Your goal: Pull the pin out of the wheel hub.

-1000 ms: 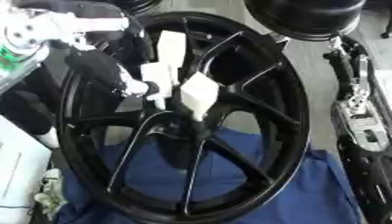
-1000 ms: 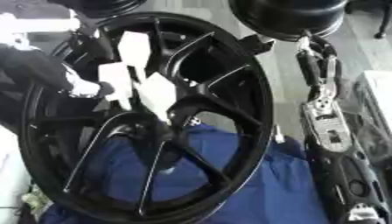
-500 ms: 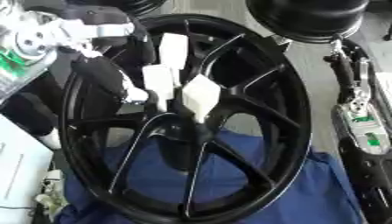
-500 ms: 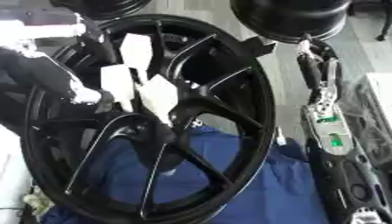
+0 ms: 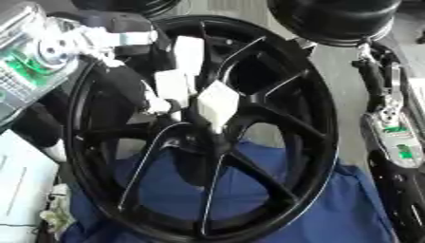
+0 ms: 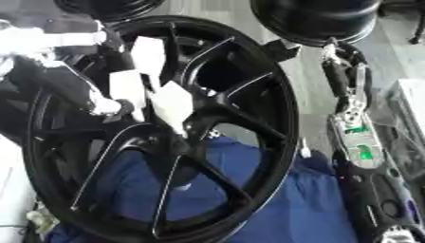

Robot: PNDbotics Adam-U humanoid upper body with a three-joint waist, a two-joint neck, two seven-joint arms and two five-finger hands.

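A large black spoked wheel (image 5: 291,156) lies tilted on a blue cloth (image 5: 348,209). My left hand (image 5: 176,88), black with white finger pads, reaches in from the upper left and sits over the hub (image 5: 195,135). Its fingers are curled together at the hub's centre. The pin is visible beside them. My right arm (image 6: 357,142) runs up the right edge beside the wheel. My right hand (image 6: 340,66) hangs just outside the rim's upper right, apart from the hub.
A second black wheel (image 6: 319,19) stands at the back right, another dark rim (image 6: 108,5) at the back left. White sheets (image 5: 21,190) lie at the lower left beside the cloth. Grey floor (image 6: 307,95) shows between the wheel and my right arm.
My left arm has edged slightly to the right over the rim, with its hand staying on the hub. The right arm has not moved.
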